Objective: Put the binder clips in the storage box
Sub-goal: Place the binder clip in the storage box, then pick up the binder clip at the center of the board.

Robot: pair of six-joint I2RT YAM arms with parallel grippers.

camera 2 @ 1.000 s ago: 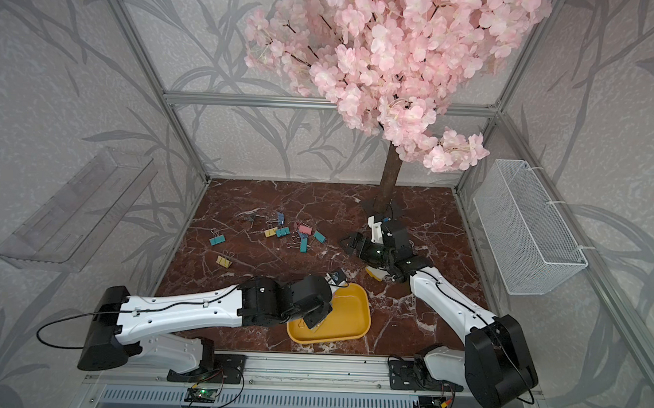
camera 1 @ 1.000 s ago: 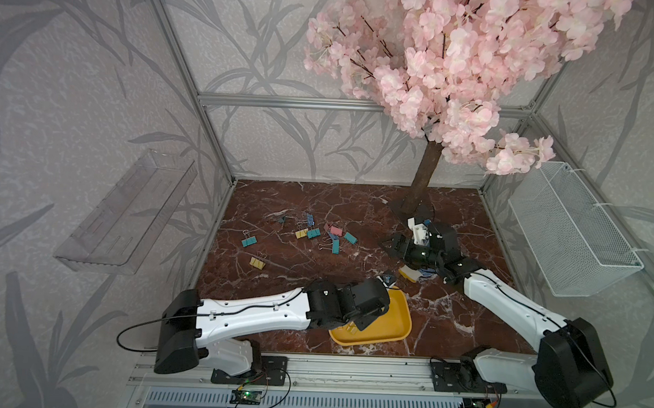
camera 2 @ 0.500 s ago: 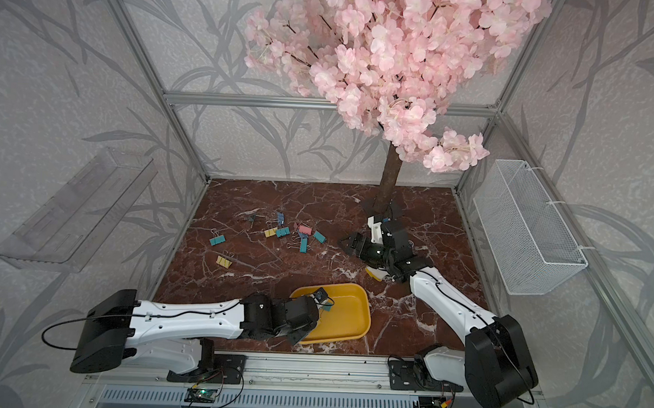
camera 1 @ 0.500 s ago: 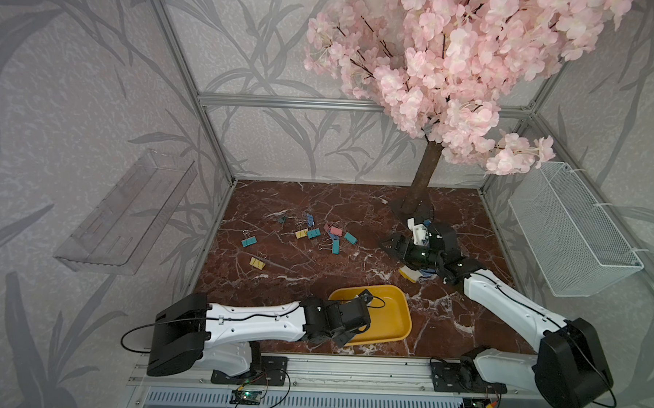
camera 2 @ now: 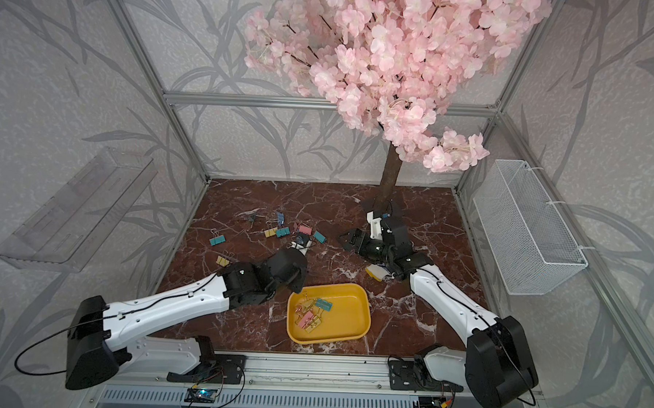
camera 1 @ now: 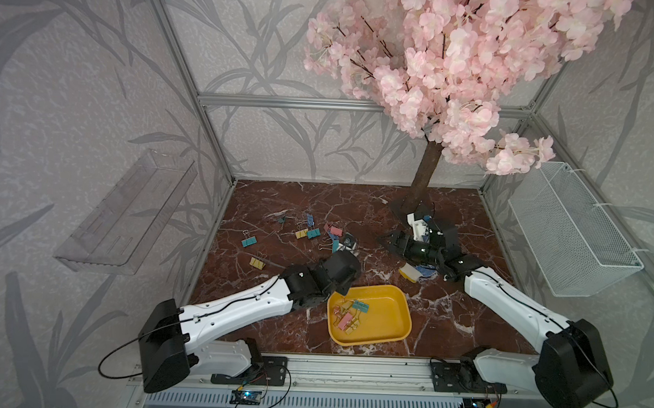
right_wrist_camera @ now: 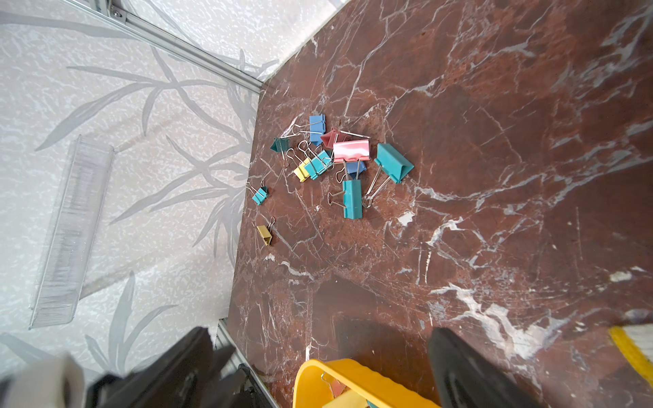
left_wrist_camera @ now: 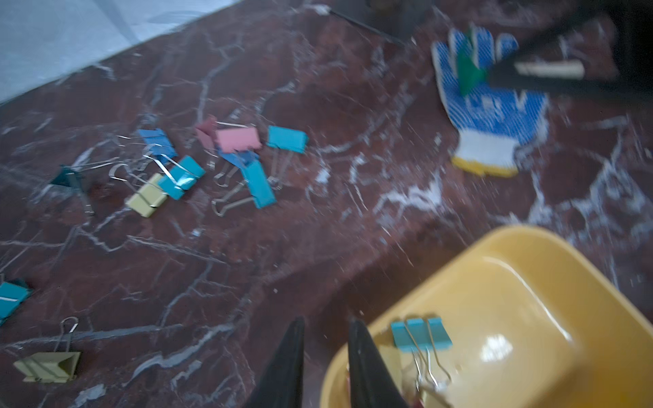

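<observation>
Blurred, cropped, covered

The left wrist view is blurred, and the storage box [left_wrist_camera: 530, 282] runs off its edge; in both top views the right arm [camera 1: 503, 296] covers most of the glove [camera 1: 409, 273].

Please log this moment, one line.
left fingers: open, empty, by yellow tray; right fingers: open, empty; binder clips: some in tray, others outside

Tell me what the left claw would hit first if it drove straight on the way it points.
Probably bare marble tabletop, beside the storage box rim and short of the loose binder clips. Depth along the left claw's line is unclear.
</observation>
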